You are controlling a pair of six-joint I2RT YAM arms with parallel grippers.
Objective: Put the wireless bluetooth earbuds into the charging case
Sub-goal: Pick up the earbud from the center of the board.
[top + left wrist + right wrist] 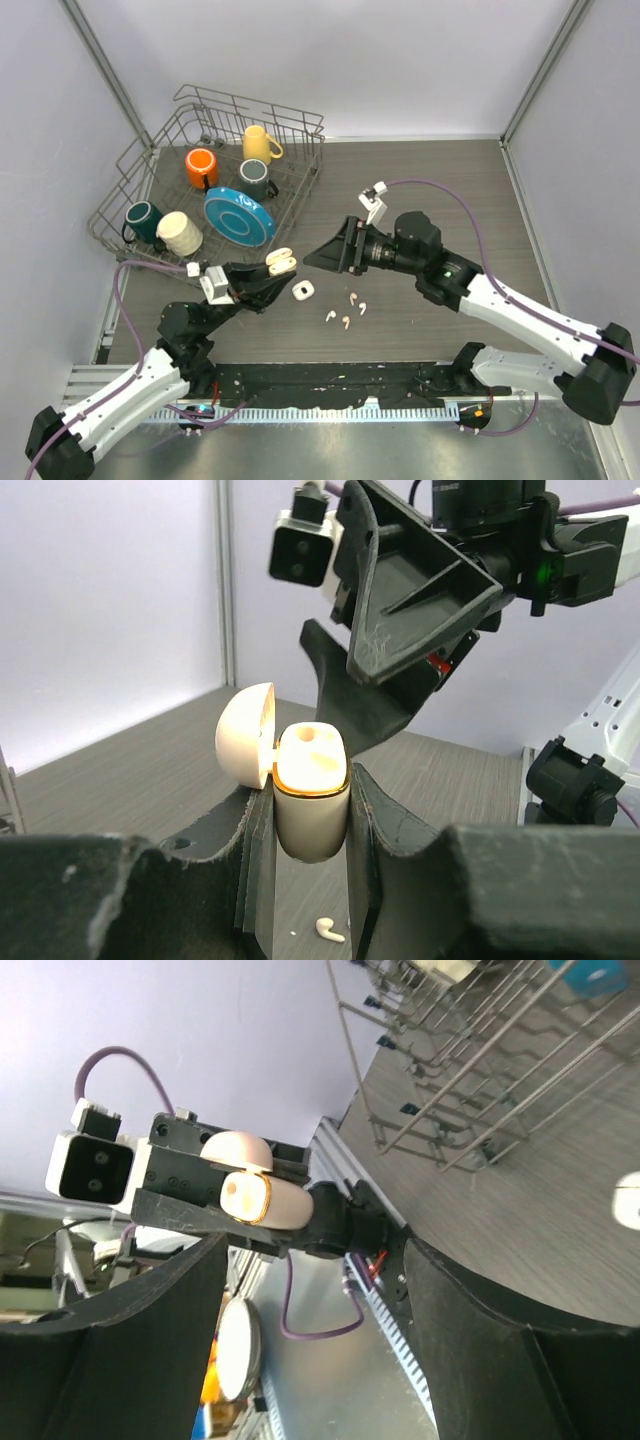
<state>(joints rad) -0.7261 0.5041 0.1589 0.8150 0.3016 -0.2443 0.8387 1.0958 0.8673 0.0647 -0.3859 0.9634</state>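
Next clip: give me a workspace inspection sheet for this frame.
Surface: dark wood-grain table.
Job's things: open charging case held aloft; second case and four earbuds lie loose on table.
Clutter: dish rack with mugs and a blue plate, far left.
Grippers: left gripper shut on the charging case; right gripper open, empty, facing it.
Cables: purple cables along both arms, clear of the earbuds.
Surroundings: pale walls, metal corner posts.
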